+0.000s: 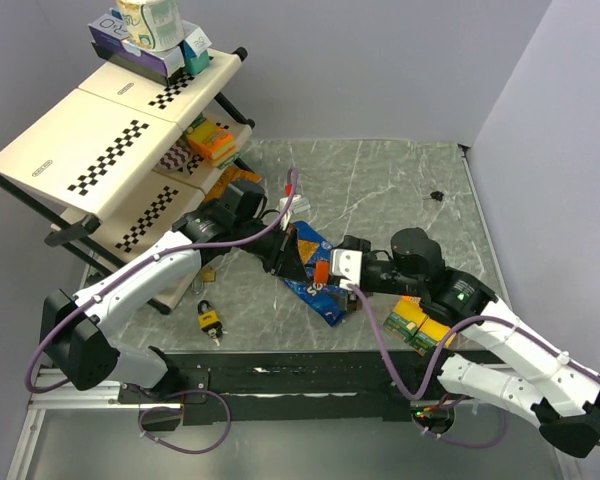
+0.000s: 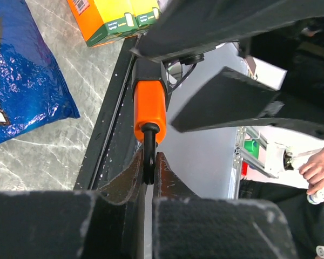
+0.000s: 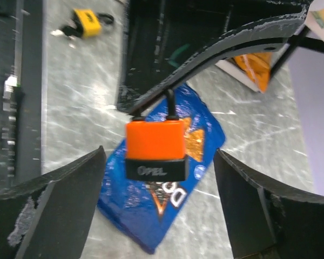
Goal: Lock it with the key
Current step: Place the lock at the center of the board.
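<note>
The left gripper [image 2: 149,171] is clamped tight on the black metal shackle of the orange padlock [image 3: 155,141], holding it in the air above the crumpled blue chip bag [image 3: 146,221] near the middle of the grey marble table [image 1: 380,190]. The padlock's black base, lettered OPEL, faces the right wrist camera. The right gripper [image 3: 159,162] is spread wide, one black finger on each side of the padlock body, with a gap at both sides. A small yellow padlock [image 1: 209,320] lies on the table near the left arm's base
</note>
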Robot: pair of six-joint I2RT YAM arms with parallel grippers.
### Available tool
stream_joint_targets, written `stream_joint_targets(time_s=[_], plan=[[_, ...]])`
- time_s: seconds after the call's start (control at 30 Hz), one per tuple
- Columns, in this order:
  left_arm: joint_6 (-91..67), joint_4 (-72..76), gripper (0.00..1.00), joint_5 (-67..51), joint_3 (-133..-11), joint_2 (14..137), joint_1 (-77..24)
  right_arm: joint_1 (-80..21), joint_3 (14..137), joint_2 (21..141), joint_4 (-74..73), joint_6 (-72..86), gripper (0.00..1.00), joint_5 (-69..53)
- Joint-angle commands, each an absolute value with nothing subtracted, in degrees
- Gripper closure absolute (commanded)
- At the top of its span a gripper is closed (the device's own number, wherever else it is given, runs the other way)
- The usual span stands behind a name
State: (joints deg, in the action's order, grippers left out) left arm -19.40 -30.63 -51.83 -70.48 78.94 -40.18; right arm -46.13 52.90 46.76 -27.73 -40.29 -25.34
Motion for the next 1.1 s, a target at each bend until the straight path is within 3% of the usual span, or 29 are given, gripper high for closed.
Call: stream_joint_targets(time_s=[0.0,0.27,0.47,0.67,0.73,0.83,0.87,0.9,0.97,1.07], plan=[[-21.97,-26.72,0.99,-54.58,-70.58,78.22,-39.99,-48.95,52.38,47.90,-22.68,-45.17,0.14,-16.54],[-22.41,-25.49,0.99,-55.37,-69.61,78.05,-39.38,-52.47,51.86,50.01,-20.74,-50.09,0.20,-11.95],[-21.97,-25.75,0.99,-55.46,-69.17,77.43,-38.85,-53.26,51.15,50.62,-20.56,-51.59,0.39,-11.69],[-21.71,-25.58,0.99,-55.20,-68.64,77.08,-38.58,-53.53,51.33,51.50,-20.92,-52.38,0.40,-11.78],[-21.88,-25.23,0.99,-55.46,-68.47,77.17,-38.67,-53.61,51.59,52.03,-21.18,-52.47,0.46,-11.69],[-21.71,-24.87,0.82,-56.60,-68.20,77.08,-38.32,-53.61,52.82,52.64,-21.36,-50.29,0.69,-11.25],[-21.62,-24.79,0.68,-56.78,-68.03,76.91,-37.80,-53.35,53.08,52.73,-21.10,-49.40,0.74,-11.08],[-21.27,-24.96,0.61,-56.95,-67.94,76.90,-37.53,-52.91,53.26,52.65,-20.75,-48.44,0.83,-10.38],[-19.08,-26.36,0.45,-56.95,-68.38,76.38,-36.31,-50.03,54.22,53.08,-20.83,-45.54,0.90,-10.28],[-15.30,-27.68,0.37,-55.81,-69.26,74.89,-34.64,-41.62,56.07,53.96,-22.58,-40.18,0.91,-14.49]])
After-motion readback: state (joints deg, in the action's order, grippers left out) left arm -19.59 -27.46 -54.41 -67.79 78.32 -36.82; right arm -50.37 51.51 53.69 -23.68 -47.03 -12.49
